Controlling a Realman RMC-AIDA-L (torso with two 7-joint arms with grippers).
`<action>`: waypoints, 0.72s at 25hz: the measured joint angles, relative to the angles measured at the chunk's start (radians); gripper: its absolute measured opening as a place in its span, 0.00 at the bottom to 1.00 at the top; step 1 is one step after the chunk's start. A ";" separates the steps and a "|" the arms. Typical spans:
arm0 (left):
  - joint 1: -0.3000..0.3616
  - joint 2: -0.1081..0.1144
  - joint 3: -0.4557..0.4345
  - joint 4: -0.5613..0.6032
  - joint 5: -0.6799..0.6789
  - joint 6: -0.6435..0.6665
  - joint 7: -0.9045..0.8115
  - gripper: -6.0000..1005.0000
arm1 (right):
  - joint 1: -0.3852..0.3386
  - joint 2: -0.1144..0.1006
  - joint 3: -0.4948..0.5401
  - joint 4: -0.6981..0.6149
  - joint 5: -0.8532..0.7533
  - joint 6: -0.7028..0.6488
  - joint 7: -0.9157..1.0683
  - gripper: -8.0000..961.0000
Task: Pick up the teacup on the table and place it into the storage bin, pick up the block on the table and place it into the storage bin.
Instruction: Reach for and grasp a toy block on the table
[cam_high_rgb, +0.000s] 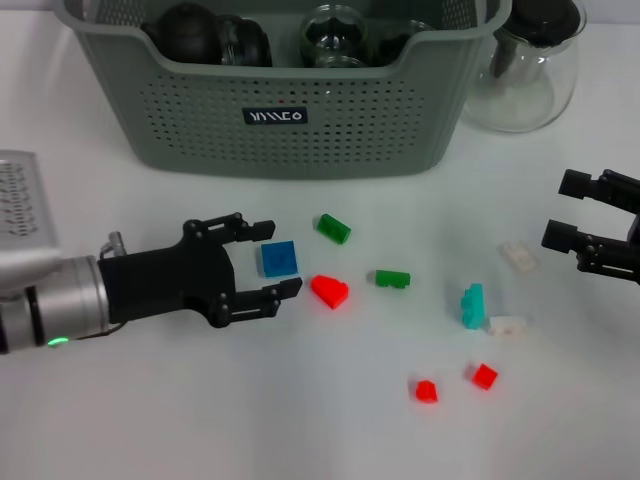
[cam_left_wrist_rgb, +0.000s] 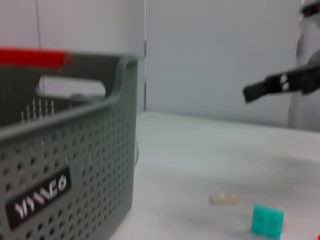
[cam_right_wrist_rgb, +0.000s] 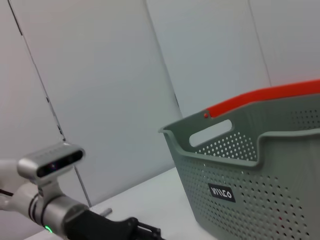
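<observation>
The grey-green storage bin stands at the back middle and holds glass and dark vessels; no teacup shows on the table. My left gripper is low at the table, open, with a blue block lying between its fingertips, which stand apart from it on both sides. My right gripper is open and empty at the far right, away from the blocks. The bin also shows in the left wrist view and the right wrist view.
Loose blocks lie right of the blue one: two green, a red one, a teal one, two whitish and two small red. A clear glass pitcher stands right of the bin.
</observation>
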 joint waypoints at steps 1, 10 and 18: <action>-0.005 -0.001 0.003 -0.010 0.002 -0.028 0.006 0.73 | 0.000 -0.001 0.000 0.000 0.000 0.000 0.001 0.90; -0.036 -0.004 0.007 -0.081 0.013 -0.189 0.082 0.71 | 0.004 0.000 -0.001 0.001 0.000 -0.001 0.001 0.90; -0.070 -0.004 0.009 -0.129 0.020 -0.282 0.084 0.70 | 0.005 0.002 -0.003 0.006 0.000 -0.001 -0.001 0.90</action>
